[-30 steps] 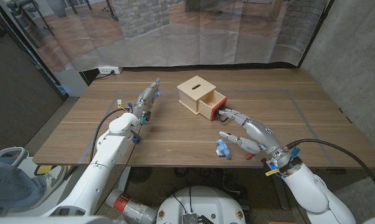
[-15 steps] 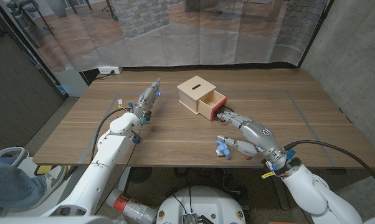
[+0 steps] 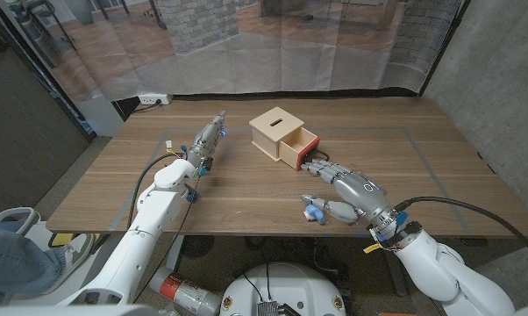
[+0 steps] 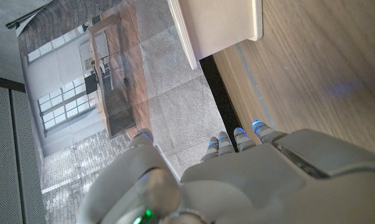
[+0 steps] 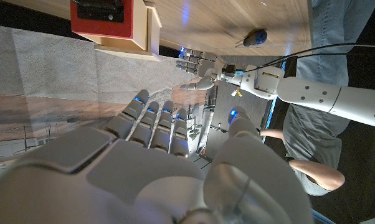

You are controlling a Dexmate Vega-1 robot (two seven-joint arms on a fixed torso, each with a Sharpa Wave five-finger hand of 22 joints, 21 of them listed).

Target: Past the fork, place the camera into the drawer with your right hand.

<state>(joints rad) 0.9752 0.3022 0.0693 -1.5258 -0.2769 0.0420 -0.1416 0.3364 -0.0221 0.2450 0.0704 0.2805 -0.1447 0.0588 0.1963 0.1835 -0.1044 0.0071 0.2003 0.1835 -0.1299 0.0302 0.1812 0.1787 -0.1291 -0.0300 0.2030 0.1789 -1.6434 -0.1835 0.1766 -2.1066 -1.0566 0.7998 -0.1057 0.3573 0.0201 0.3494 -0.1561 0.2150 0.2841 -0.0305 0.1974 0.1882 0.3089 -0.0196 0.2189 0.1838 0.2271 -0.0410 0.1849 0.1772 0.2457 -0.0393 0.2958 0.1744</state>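
left hand (image 3: pixel 208 138) lay where it was a second earlier, on the far left of the table (image 3: pixel 246 189), fingers straight and together, holding nothing. wooden box (image 3: pixel 273 129) unmoved at centre; its red-fronted drawer (image 3: pixel 301 147) was pulled open toward the robot, a dark thing inside that might be the camera (image 5: pixel 97 9); cannot tell for sure. right hand (image 3: pixel 345 191) had sunk a little, fingertips still at the drawer mouth, fingers spread and empty, thumb beside a small blue object (image 3: pixel 314 209).
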